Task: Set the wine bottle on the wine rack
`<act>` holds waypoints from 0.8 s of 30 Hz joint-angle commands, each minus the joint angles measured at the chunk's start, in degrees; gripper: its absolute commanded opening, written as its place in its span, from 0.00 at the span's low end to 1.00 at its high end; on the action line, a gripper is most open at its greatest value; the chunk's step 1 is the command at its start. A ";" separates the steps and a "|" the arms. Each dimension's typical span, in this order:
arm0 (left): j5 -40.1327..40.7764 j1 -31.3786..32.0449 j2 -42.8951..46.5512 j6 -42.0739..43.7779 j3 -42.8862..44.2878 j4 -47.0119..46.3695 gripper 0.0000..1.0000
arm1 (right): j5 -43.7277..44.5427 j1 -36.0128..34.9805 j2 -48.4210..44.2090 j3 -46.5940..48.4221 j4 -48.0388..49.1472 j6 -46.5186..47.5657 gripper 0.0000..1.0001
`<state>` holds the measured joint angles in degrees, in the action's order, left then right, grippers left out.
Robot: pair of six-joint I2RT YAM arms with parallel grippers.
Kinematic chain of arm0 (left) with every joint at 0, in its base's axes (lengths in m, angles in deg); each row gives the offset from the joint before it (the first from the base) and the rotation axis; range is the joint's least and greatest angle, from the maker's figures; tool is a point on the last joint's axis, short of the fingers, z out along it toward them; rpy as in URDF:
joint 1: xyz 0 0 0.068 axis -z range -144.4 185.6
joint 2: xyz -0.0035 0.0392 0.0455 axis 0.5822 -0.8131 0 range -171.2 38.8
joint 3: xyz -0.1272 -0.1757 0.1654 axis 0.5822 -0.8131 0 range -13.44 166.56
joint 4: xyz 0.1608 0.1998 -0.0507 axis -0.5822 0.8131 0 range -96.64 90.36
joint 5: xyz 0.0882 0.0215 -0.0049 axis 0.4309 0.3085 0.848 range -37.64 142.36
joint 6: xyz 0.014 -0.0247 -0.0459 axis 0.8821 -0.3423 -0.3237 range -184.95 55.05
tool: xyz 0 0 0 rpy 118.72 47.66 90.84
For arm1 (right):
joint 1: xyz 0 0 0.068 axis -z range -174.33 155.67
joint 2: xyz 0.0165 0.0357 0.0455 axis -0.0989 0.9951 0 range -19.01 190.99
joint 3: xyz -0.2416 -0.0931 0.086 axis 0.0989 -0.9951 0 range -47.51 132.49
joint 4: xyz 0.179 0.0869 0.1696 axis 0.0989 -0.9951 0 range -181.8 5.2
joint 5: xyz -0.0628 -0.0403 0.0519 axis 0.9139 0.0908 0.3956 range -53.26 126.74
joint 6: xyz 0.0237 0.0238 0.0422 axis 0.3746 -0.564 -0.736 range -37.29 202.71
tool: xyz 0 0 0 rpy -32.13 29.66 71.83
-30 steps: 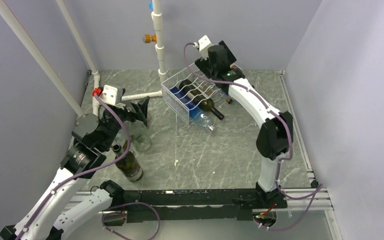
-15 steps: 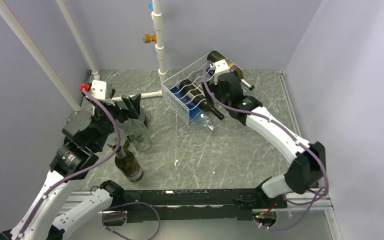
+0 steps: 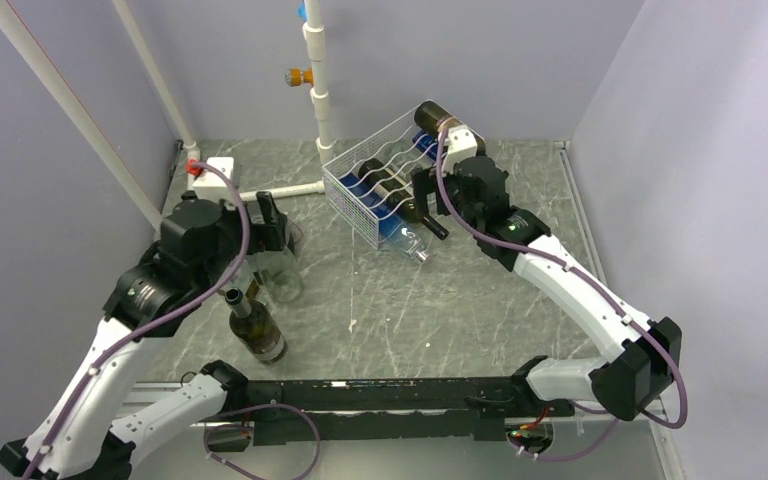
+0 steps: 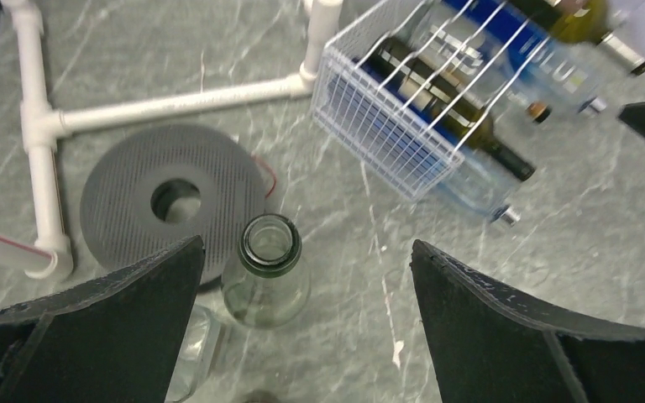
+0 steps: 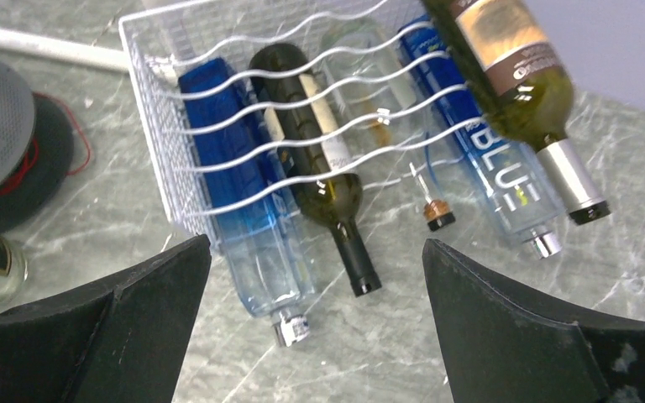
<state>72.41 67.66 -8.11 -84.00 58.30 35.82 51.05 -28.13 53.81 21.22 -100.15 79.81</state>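
The wine bottle with the brown label lies on top of the wine rack, across the wavy upper rods at the rack's right end. It is tilted, and its foil-capped neck overhangs the rack's edge above the marbled worktop. Under the rods lie two blue bottles, a dark bottle with a cream label and a clear one, hard to make out.

The right claw hangs just in front of the rack, spread wide and holding nothing. The left claw is well apart from it, equally spread and empty, poised above an upright clear bottle that stands beside a grey disc. A dark upright bottle stands just beside the clear one.

The main risk, as I judge it, is the top bottle: whether it sits properly in a cradle cannot be told, and a tilted, overhanging bottle could slide out neck-first or roll off the end — a brush from the right arm would be enough. On the left, a lopsided pinch on smooth glass could tip the clear bottle into its dark neighbour.
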 commanded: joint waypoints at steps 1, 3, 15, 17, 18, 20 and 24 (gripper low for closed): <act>1.54 -0.24 -0.85 -2.79 -3.03 1.81 1.00 | -3.44 -0.01 -3.68 -2.68 1.66 -1.84 1.00; 1.13 -0.28 -0.65 -2.09 -5.35 -0.46 1.00 | -3.58 -0.02 -4.84 -3.99 1.71 -1.85 1.00; 5.58 -0.24 -7.65 2.57 -8.71 -5.11 0.95 | -4.68 -0.03 -8.55 -7.16 0.87 -1.54 1.00; 6.43 -0.26 -8.45 2.63 -9.04 -5.63 0.91 | -4.62 -0.01 -8.81 -7.65 0.90 -1.43 1.00; 6.51 -0.28 -8.73 2.50 -9.14 -5.74 0.88 | -4.26 -0.03 -8.93 -7.95 0.98 -1.58 1.00; 6.19 -0.25 -8.97 2.39 -9.62 -6.37 0.80 | -3.60 -0.03 -9.36 -8.74 1.46 -1.87 1.00; 4.81 -0.30 -9.07 2.87 -10.26 -7.43 0.58 | -5.14 -0.04 -9.58 -10.21 2.89 -2.24 1.00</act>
<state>77.07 67.64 -17.55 -81.84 48.14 32.10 47.01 -28.13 45.83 11.97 -100.59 78.74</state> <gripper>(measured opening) 0.651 0.994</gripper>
